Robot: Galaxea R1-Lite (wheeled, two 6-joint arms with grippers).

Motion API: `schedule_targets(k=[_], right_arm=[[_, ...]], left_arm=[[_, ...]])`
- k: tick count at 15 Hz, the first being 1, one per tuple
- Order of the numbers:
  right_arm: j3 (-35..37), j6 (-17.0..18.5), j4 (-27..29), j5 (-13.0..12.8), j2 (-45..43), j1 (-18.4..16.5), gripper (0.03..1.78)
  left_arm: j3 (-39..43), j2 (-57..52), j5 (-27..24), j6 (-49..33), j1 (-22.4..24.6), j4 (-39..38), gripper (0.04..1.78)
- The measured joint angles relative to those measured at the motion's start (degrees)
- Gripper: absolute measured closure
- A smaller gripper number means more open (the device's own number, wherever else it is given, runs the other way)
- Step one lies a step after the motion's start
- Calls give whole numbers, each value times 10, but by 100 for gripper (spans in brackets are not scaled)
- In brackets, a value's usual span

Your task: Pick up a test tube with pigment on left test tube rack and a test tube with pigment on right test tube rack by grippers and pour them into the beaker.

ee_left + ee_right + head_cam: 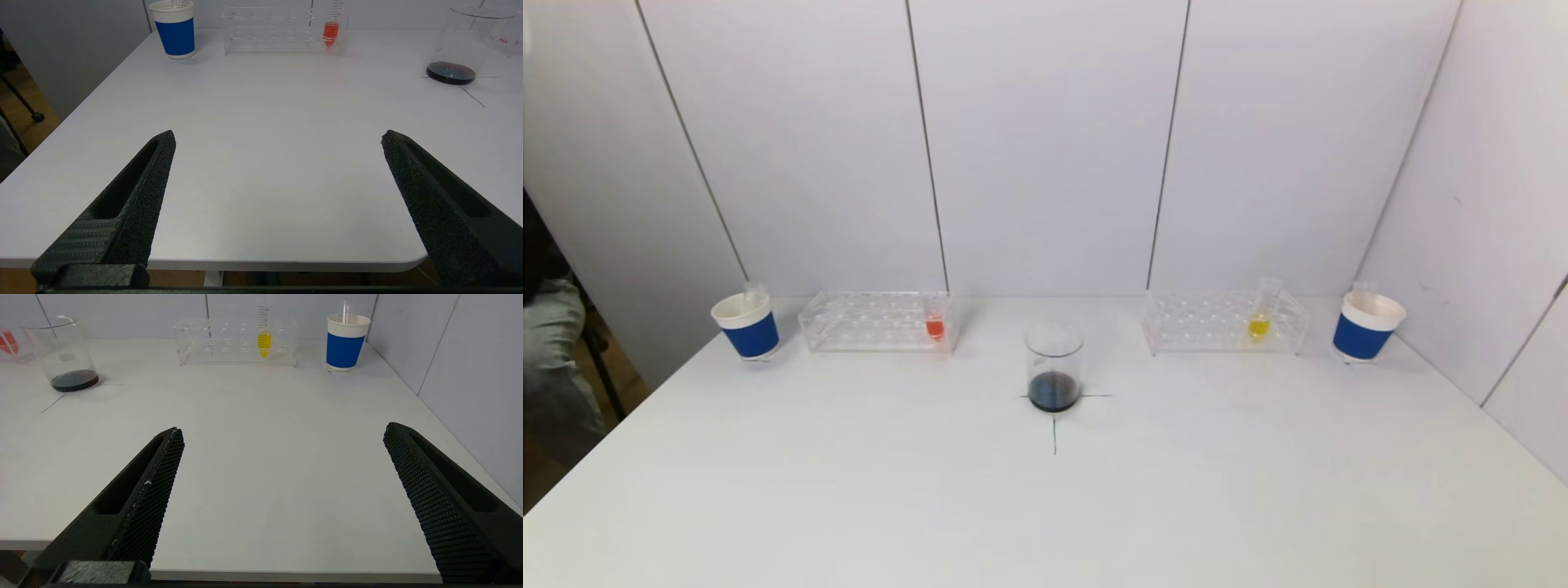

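A clear beaker with dark liquid at its bottom stands at the table's middle on a drawn cross; it also shows in the left wrist view and the right wrist view. The left clear rack holds a tube with red pigment, also seen in the left wrist view. The right clear rack holds a tube with yellow pigment, also seen in the right wrist view. My left gripper and right gripper are open and empty at the table's near edge, out of the head view.
A blue-and-white paper cup stands left of the left rack, another right of the right rack, each with a clear tube in it. White wall panels close the back and the right side. The table is white.
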Motion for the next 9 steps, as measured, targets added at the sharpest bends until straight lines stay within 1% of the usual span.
schedule_targets(k=[9], right_arm=[[0, 0, 0, 0, 0, 0, 4]], left_arm=[[0, 0, 0, 0, 0, 0, 6]])
